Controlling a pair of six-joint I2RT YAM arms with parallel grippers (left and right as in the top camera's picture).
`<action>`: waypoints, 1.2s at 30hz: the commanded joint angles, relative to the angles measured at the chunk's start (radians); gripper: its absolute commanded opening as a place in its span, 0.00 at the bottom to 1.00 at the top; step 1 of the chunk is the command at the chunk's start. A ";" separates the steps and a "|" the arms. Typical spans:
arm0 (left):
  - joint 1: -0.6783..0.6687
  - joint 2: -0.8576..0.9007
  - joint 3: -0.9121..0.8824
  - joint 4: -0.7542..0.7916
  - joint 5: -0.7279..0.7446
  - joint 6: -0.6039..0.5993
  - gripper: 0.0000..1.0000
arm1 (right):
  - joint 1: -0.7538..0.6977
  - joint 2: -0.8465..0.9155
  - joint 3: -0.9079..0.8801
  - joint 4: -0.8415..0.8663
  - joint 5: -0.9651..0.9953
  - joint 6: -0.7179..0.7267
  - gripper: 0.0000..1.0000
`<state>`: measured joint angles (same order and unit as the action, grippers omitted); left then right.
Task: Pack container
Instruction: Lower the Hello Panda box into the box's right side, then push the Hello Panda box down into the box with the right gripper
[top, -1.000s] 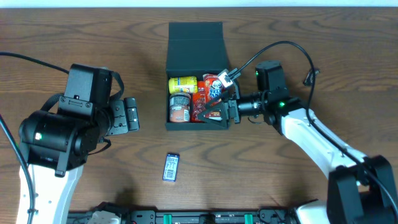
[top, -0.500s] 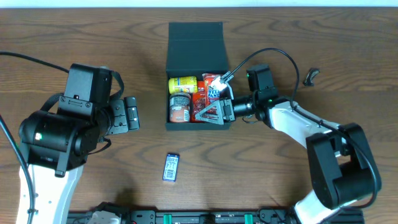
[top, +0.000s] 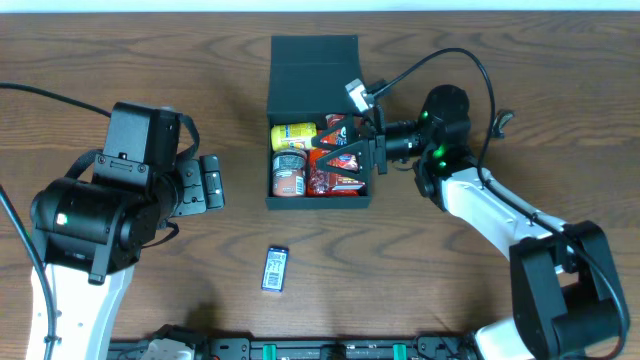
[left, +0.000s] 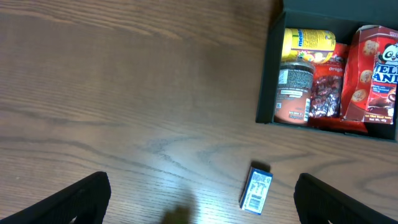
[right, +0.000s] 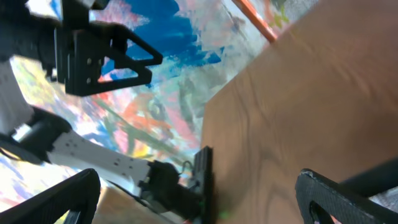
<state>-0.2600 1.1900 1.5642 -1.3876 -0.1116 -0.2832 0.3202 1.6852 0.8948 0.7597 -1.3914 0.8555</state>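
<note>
Overhead view: right gripper (top: 337, 148) spread wide over the dark matte square cardboard box (top: 312, 60), upper centre; left gripper (top: 213, 183) wide, mid-left.

Through the left wrist camera you are getting only part of the dark teal-black square cardboard container (left: 266, 74): the top and right edges are cutting it off, and the red panda-printed biscuit box (left: 373, 74) is running out of the picture on the right. The left gripper (left: 200, 198) is showing only two dark fingertips at the bottom corners. From overhead, the right gripper (top: 338, 148) is covering the red packets on the container's right side. The print on the small blue-and-white packet (top: 275, 269) is coming through too small to read. The right wrist camera is giving you blurred colours beyond a brown wood-grain surface (right: 311, 93), its fingers (right: 339, 193) cropped.
</note>
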 joint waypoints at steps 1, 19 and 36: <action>-0.003 -0.005 -0.001 -0.003 0.003 0.014 0.95 | -0.009 0.037 0.002 -0.058 0.008 0.035 0.99; -0.003 -0.005 -0.001 -0.003 0.008 0.014 0.95 | -0.078 0.229 0.002 -0.125 0.080 -0.053 0.99; -0.003 -0.004 -0.001 0.007 0.008 0.014 0.95 | -0.078 0.264 0.002 -0.386 0.243 -0.184 0.99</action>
<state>-0.2600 1.1900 1.5642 -1.3842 -0.1078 -0.2832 0.2474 1.9060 0.9340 0.4110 -1.2579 0.7143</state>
